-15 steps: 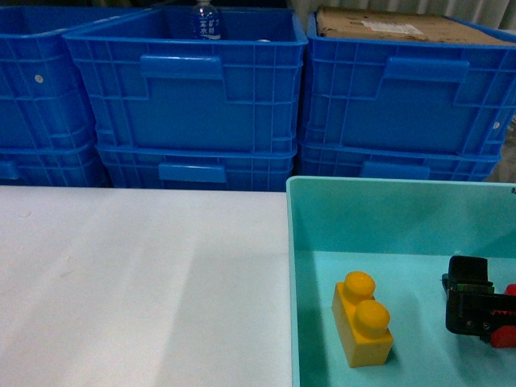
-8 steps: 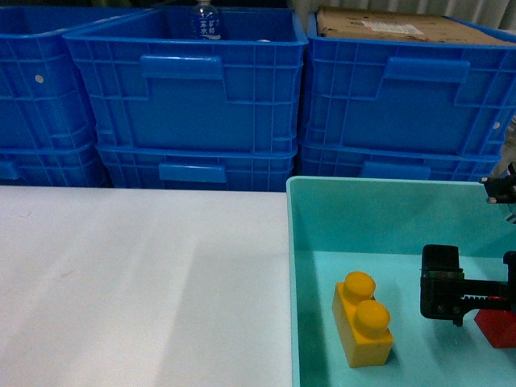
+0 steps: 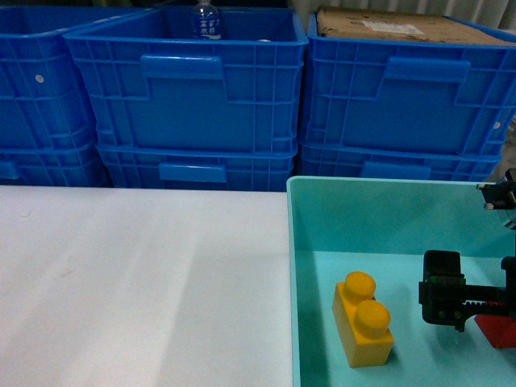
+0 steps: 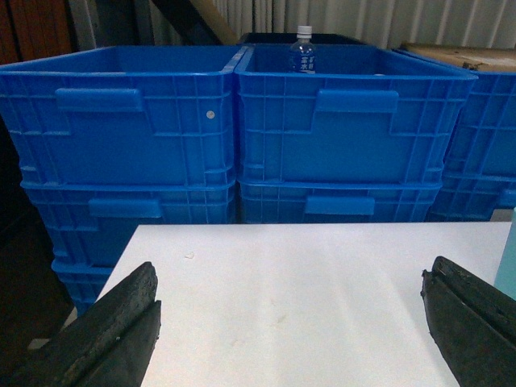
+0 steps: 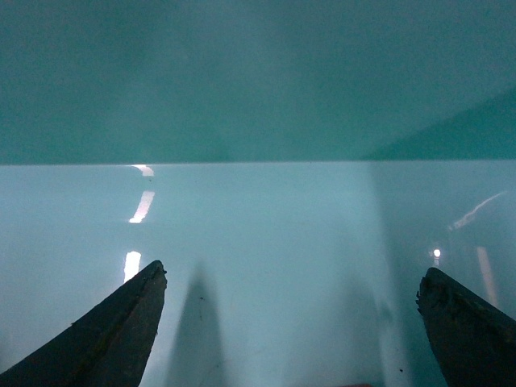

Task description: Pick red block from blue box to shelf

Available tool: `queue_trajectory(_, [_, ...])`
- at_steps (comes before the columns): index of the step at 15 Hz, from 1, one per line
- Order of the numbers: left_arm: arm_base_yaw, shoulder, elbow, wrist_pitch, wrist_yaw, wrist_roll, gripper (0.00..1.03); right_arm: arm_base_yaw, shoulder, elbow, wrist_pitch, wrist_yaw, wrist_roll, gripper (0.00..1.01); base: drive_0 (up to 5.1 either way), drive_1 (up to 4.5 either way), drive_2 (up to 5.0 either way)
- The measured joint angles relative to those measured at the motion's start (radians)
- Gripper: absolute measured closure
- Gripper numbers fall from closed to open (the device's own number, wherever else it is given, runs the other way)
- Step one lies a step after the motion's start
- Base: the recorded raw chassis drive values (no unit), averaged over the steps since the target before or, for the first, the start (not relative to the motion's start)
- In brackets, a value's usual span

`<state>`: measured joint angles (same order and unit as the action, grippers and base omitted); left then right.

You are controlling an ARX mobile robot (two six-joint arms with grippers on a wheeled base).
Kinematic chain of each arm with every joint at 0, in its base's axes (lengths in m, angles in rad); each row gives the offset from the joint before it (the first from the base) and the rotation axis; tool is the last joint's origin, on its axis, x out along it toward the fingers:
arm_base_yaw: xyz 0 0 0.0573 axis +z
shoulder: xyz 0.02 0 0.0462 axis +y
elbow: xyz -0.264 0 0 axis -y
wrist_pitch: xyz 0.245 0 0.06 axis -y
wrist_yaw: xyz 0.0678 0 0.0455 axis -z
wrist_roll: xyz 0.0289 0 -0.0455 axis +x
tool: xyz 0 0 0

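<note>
Slightly lower since: glossy red block [image 3: 497,330].

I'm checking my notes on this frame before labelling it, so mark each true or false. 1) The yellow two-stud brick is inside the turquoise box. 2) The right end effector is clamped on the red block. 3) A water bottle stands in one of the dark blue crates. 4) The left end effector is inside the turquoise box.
1) True: the yellow two-stud plastic brick sits on the floor of the pale turquoise plastic box.
2) False: the right end effector is open with nothing between its fingers; the small red plastic block lies beside it.
3) True: a clear water bottle stands in a dark blue ribbed crate.
4) False: the left end effector is open over the white table.
</note>
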<state>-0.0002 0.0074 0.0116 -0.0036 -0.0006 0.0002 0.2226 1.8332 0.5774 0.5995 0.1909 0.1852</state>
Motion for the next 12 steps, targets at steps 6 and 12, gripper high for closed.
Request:
queue_trajectory(6, [0.000,0.000,0.000,0.000,0.000,0.000,0.05,-0.002,0.006,-0.033,0.003,-0.001,0.009,0.15,0.0,0.00,0.0])
queue_trajectory(12, [0.000,0.000,0.000,0.000,0.000,0.000,0.05,-0.022,0.011,-0.047,0.048,-0.013,-0.002,0.73,0.0,0.00,0.0])
